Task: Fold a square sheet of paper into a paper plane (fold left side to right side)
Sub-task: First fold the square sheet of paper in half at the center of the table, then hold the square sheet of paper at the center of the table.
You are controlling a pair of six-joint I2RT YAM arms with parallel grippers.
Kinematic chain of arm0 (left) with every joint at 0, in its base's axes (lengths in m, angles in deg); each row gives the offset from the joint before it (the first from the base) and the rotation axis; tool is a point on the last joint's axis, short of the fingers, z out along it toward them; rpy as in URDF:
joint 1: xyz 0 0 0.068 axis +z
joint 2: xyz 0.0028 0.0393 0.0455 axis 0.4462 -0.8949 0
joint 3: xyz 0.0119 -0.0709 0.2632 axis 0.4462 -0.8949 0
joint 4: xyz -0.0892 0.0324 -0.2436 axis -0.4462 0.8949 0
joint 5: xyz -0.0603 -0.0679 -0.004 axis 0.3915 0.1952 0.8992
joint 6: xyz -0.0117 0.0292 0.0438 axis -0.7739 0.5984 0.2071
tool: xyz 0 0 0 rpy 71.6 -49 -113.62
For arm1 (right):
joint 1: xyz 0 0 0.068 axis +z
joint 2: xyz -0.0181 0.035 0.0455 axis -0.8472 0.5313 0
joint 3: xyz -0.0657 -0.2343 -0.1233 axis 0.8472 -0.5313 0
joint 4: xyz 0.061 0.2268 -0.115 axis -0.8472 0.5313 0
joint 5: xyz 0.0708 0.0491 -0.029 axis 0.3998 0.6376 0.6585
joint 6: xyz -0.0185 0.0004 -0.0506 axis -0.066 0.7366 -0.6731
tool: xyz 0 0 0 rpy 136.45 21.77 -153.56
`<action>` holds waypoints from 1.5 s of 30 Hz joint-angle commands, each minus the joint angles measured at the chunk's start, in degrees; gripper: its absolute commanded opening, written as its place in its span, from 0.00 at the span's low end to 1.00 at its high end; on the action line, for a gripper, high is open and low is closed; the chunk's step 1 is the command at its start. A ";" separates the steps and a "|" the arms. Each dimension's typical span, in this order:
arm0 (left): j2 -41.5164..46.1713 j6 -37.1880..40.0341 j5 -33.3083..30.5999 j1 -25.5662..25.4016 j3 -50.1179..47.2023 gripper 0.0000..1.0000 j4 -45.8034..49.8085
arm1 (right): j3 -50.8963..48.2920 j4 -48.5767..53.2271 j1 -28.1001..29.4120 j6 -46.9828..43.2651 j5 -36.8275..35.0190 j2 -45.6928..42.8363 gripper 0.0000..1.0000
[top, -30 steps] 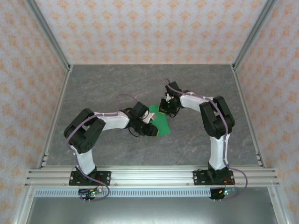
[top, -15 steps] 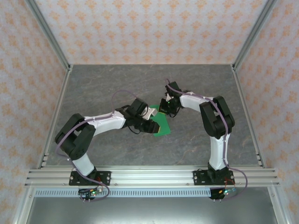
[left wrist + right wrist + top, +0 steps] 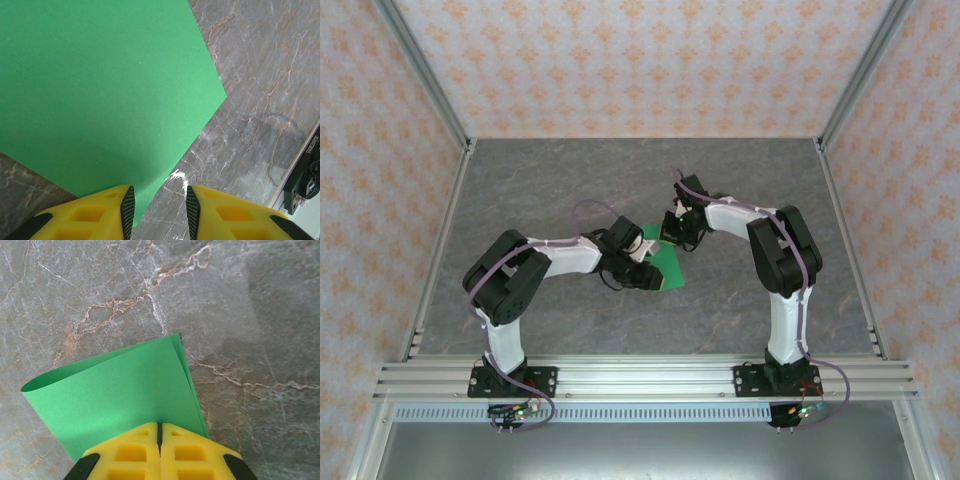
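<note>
top view, paper: the green paper (image 3: 666, 268) lies mid-table (image 3: 570, 180) between the two grippers, and it hasn't really shifted over the last second.
top view, left arm: half a second ago its elbow was swung out low and the arm was stretched. Now it's tucked back in, pretty much where it was a second ago. The left gripper (image 3: 642, 275) sits over the paper's left side.
top view, right arm: it hasn't budged. The right gripper (image 3: 672, 237) is parked on the paper's far corner.
left wrist, fingers: the left gripper (image 3: 159, 205) shows a narrow gap with bare table (image 3: 260, 100) in it, so it's holding nothing. One corner of the paper (image 3: 100, 90) just slips under the left pad.
right wrist, fingers: the right gripper (image 3: 160, 427) is closed tight, tips together, and looks like it's pressing down on the paper (image 3: 115, 390) rather than pinching it.
right wrist, paper: it's already doubled over, with the two loose edges nearly lined up on the right. The left side is still a soft rounded loop, not a crease.
what it means: I'd guess the left-to-right fold is laid over and pinned, and the left arm's out-and-back was a swipe or a reposition. The fold still needs flattening.
</note>
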 commanded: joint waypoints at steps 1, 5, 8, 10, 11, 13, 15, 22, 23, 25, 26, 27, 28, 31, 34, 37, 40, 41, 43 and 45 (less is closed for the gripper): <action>2.17 2.36 1.32 -0.71 -2.34 0.36 3.45 | -0.16 4.48 -0.54 -0.84 -6.00 2.93 0.08; 3.63 4.09 2.87 -0.71 -4.54 0.37 4.76 | -0.09 4.56 -0.52 -0.76 -6.07 2.93 0.07; 5.41 5.06 3.68 -0.71 -5.58 0.37 5.07 | -0.19 4.56 -0.59 -0.82 -6.07 2.93 0.08; 7.00 5.25 3.59 -0.71 -5.68 0.36 5.07 | -0.25 4.61 -0.52 -0.84 -6.01 2.93 0.08; 8.01 5.26 3.50 -0.71 -5.45 0.37 5.00 | -0.25 4.56 -0.56 -0.74 -6.04 2.96 0.08; 10.17 4.83 3.35 -0.62 -4.79 0.37 4.58 | -0.32 4.61 -0.58 -0.76 -6.04 2.94 0.08; 12.17 3.95 3.04 0.08 -4.08 0.37 3.41 | -0.42 4.56 -0.60 -0.82 -6.00 2.85 0.08; 9.28 -0.33 -0.63 5.36 1.07 0.32 0.33 | -0.56 3.95 -0.59 -0.70 -5.64 2.75 0.08; 7.45 -0.69 -0.26 5.40 2.12 0.32 -0.30 | -0.55 3.94 -0.52 -0.64 -5.53 2.71 0.08; 3.78 -1.54 0.28 5.42 4.02 0.32 -1.25 | -0.57 4.10 -0.58 -0.78 -5.51 2.70 0.08; 2.22 -2.21 0.77 5.43 4.65 0.31 -2.30 | -0.56 4.04 -0.59 -0.78 -5.55 2.74 0.08; 0.65 -2.94 1.25 5.40 5.15 0.31 -3.50 | -0.55 4.03 -0.58 -0.77 -5.46 2.63 0.08; -0.52 -3.99 1.57 5.34 5.32 0.31 -4.65 | -0.54 3.95 -0.52 -0.64 -5.35 2.66 0.08; -2.00 -5.12 1.52 5.04 5.69 0.31 -6.06 | -0.52 3.77 -0.49 -0.63 -4.98 2.57 0.08; -1.77 -4.71 0.42 4.32 5.67 0.31 -5.35 | -0.51 3.68 -0.47 -0.65 -4.94 2.43 0.08; -1.93 -3.25 -1.78 3.70 6.23 0.31 -2.44 | -0.60 3.17 -0.51 -0.63 -4.60 2.16 0.08; -2.48 -2.49 -3.26 3.08 6.36 0.31 -0.57 | -0.95 1.96 -0.51 -0.58 -4.01 1.46 0.09; -2.53 -2.49 -3.58 2.87 6.31 0.31 -0.31 | -0.88 1.76 -0.44 -0.50 -3.82 1.23 0.09; -4.89 -2.49 -4.46 2.64 6.27 0.31 0.22 | -0.43 1.50 -0.51 -0.48 -3.33 0.79 0.10; -5.38 -2.51 -5.25 2.45 6.07 0.31 0.64 | 0.16 1.49 -0.47 -0.48 -3.18 0.21 0.10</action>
